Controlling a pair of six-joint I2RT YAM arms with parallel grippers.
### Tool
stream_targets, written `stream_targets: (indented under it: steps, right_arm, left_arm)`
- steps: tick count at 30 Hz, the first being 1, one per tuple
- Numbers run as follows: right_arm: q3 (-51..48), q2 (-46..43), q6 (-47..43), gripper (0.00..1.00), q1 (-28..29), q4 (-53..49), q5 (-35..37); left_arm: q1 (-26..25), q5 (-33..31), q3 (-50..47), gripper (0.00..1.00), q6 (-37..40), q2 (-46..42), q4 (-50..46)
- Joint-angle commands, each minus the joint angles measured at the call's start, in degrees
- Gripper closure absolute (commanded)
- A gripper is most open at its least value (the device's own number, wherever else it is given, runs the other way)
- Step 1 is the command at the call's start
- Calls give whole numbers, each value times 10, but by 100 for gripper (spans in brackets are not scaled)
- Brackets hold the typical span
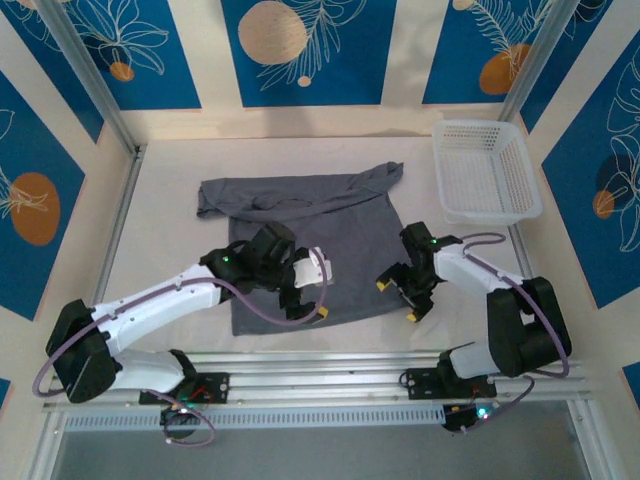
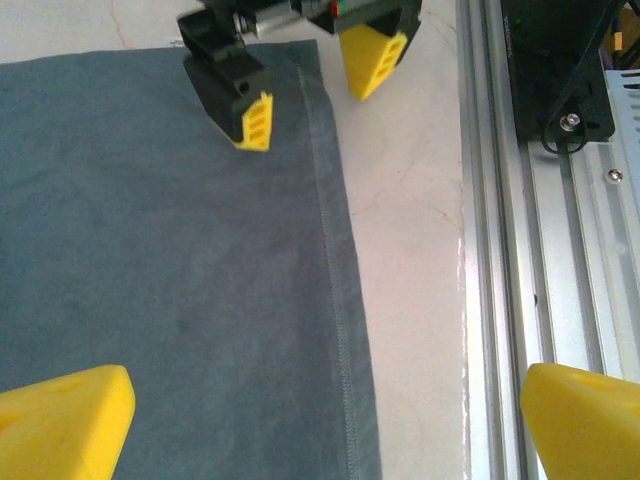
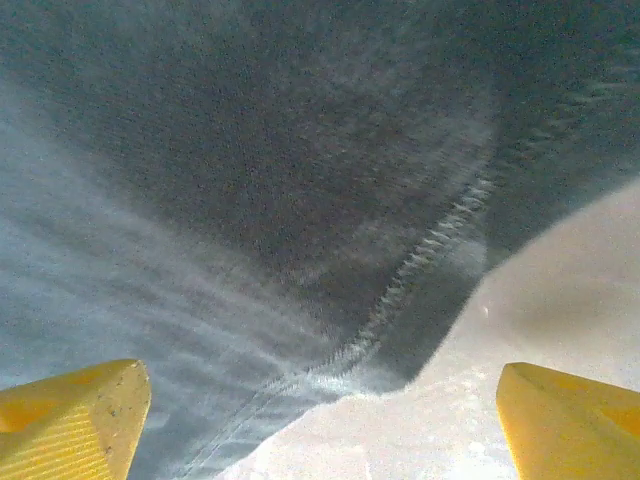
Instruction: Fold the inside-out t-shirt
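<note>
A plain slate-grey cotton t-shirt (image 1: 300, 225) is laid on the white table top (image 1: 165, 240), roughly at its centre. The body of the garment is spread flat toward the arms. The far portion is bunched into a wrinkled band, with one end reaching left and the other reaching right toward a white plastic mesh basket (image 1: 485, 170). The basket is set at the far right corner and is kept apart from the cloth.

The left gripper (image 1: 305, 308) is positioned over the near hem of the t-shirt, and its jaws are spread wide with nothing held between them. In the left wrist view, one yellow finger of this gripper (image 2: 320, 430) is seen above the grey fabric (image 2: 170, 280). The other is seen above the aluminium rail (image 2: 540, 260), so that the stitched hem (image 2: 335, 300) is straddled.

The right gripper (image 1: 398, 300) is placed at the near right corner of the garment, likewise released and holding nothing. It is also shown in the left wrist view (image 2: 315, 90), with one fingertip above the cloth and one above the bare table (image 2: 410, 250). In the right wrist view, the corner of the shirt (image 3: 250, 180) and its seam (image 3: 430, 250) are seen between the parted fingers of that gripper (image 3: 320, 420). Contact with the fabric cannot be determined for the right gripper.
</note>
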Motion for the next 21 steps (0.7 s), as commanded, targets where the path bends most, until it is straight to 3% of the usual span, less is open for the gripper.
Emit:
stream_targets:
  steps: [1, 5, 11, 14, 16, 18, 21]
  right_arm:
    - [-29, 6, 40, 20, 6, 65, -8]
    - [-48, -7, 46, 43, 7, 83, 2]
    - [-35, -58, 28, 62, 11, 40, 15]
    - [-33, -57, 19, 85, 11, 63, 8]
    - [-28, -45, 18, 95, 8, 73, -4]
    - [-11, -41, 8, 100, 9, 70, -16]
    - [15, -49, -6, 100, 13, 56, -29]
  left_arm:
    - [-7, -4, -9, 1, 12, -6, 22]
    - [-6, -5, -19, 1, 9, -14, 28]
    - [-6, 8, -27, 1, -2, -13, 39]
    - [-6, 18, -29, 1, -7, -5, 55]
    - [-6, 22, -26, 1, -13, 2, 58]
    - [-8, 28, -27, 1, -19, 4, 61]
    - [-11, 46, -36, 1, -32, 13, 86]
